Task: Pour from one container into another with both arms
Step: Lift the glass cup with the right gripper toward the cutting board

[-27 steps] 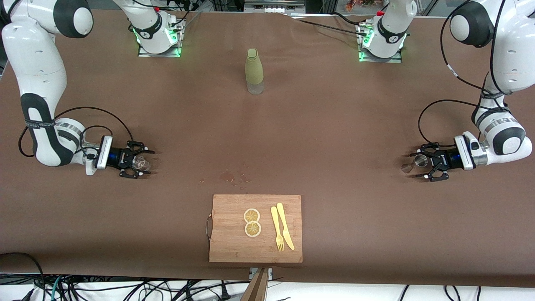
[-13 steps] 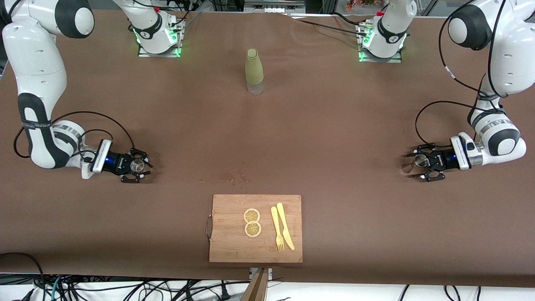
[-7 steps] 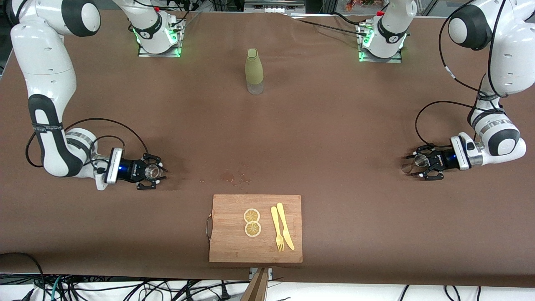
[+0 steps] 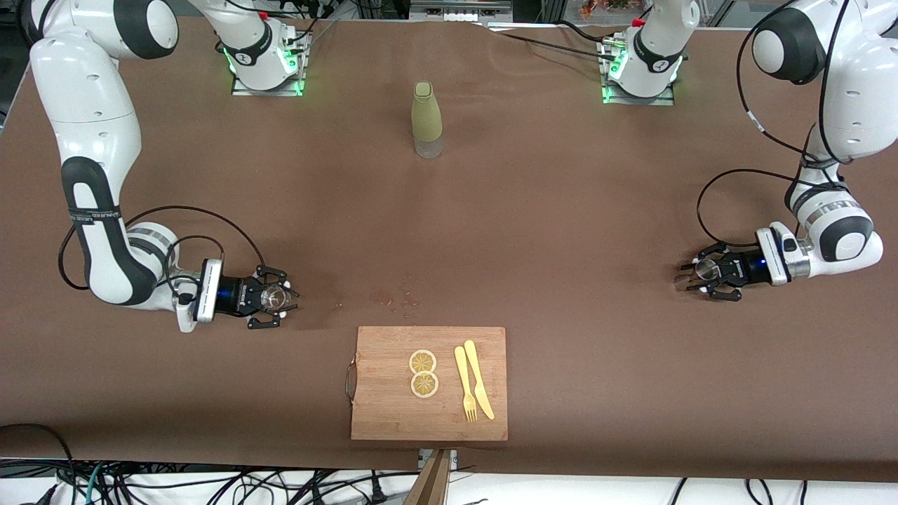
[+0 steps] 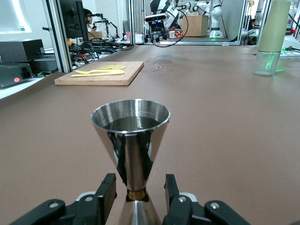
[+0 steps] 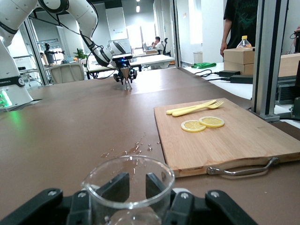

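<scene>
A clear glass beaker sits in my right gripper, which is shut on it low over the table at the right arm's end. In the right wrist view the beaker fills the space between the black fingers. A steel jigger stands upright on the table at the left arm's end. My left gripper is around it. In the left wrist view the fingers flank the waist of the jigger with a gap on each side, so the left gripper is open.
A wooden cutting board with two lemon slices, a yellow fork and a knife lies at the middle front edge. Small spill spots mark the cloth just farther from the camera. A green bottle stands near the bases.
My right arm has carried the beaker toward the table's middle and the cutting board. My left gripper's fingers have narrowed in around the jigger, which has stayed in place.
</scene>
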You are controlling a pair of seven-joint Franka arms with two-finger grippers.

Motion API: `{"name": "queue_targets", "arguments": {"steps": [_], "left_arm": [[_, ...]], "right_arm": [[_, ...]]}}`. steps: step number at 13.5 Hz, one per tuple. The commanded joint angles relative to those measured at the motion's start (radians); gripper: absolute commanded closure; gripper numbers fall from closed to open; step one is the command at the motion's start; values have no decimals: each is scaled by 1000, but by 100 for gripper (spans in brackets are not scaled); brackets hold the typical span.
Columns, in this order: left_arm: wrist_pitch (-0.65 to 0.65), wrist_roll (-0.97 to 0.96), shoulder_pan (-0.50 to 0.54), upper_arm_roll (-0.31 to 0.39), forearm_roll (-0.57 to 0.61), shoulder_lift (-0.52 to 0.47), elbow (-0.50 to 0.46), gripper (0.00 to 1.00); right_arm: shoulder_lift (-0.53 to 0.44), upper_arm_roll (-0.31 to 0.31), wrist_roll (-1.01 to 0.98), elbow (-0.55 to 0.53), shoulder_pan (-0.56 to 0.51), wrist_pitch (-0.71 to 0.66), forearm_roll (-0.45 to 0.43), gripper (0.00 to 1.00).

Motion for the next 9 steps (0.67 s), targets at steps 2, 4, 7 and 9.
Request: {"name": "queue_targets", "arguments": {"steps": [2,4,7,9], "left_arm": [[-27,48,2,9,-16,0,6,55],[-27,53,2,9,-16,0,6,61],[-24,57,2,10,-16,3,6,88],[-24,57,5,13,-16,3,5,100]], "right_arm": [[7,12,28,24,1,6,-8,73],[7,12,31,25,12,12,-16,73],[7,13,66,45,21,23,-68,73],[7,34,97,51,26,26,-81,73]]}}
